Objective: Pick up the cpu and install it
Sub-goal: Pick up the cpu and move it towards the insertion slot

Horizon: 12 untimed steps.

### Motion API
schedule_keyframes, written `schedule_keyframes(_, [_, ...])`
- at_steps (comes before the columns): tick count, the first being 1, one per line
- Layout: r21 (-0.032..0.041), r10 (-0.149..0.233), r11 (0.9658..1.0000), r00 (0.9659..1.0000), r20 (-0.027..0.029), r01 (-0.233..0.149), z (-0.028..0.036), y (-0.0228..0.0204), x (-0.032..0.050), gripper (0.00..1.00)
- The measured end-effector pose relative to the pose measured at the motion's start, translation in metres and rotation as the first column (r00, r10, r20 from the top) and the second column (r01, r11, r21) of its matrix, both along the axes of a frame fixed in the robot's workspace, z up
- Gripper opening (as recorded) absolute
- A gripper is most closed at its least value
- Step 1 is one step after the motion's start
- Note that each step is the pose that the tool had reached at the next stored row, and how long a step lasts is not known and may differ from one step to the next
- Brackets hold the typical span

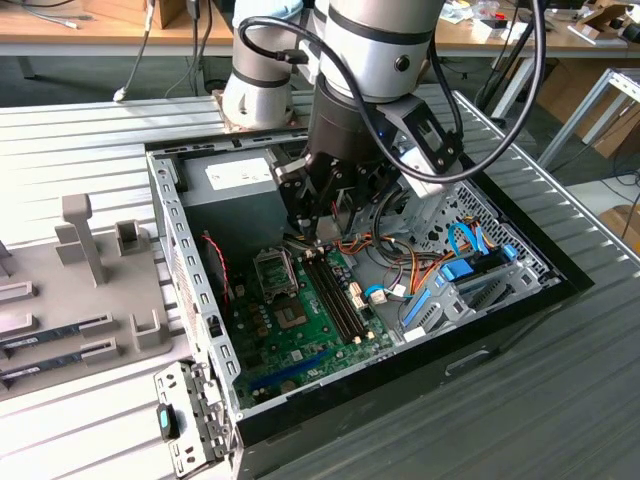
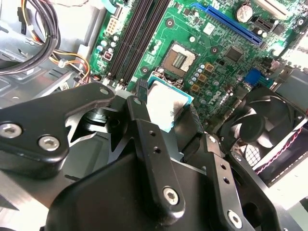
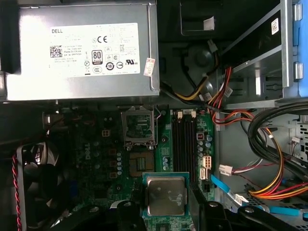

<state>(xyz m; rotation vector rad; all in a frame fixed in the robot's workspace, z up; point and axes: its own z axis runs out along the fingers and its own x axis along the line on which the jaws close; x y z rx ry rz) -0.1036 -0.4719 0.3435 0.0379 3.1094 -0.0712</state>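
The open case (image 1: 168, 230) holds a green motherboard (image 1: 300, 335), a grey power supply (image 3: 82, 53), a black fan (image 2: 257, 120) and bundled cables (image 3: 269, 185). Inside it the gripper (image 2: 166, 109) pinches the cpu (image 3: 166, 195) by two opposite edges, silver top showing, over the board near the empty socket (image 3: 139, 126) but apart from it. The case lies on a ribbed metal table (image 1: 90, 120), with a grey tray (image 1: 40, 285) of memory sticks (image 1: 60, 335) at the exterior view's left and wooden desks (image 1: 90, 30) at the far side of the room.
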Motion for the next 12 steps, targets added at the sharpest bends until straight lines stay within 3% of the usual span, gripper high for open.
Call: schedule_keyframes(12, [-0.0001,0.0,1.0,1.0,0.0,0.0,-0.0058,-0.0046,-0.0001,0.47])
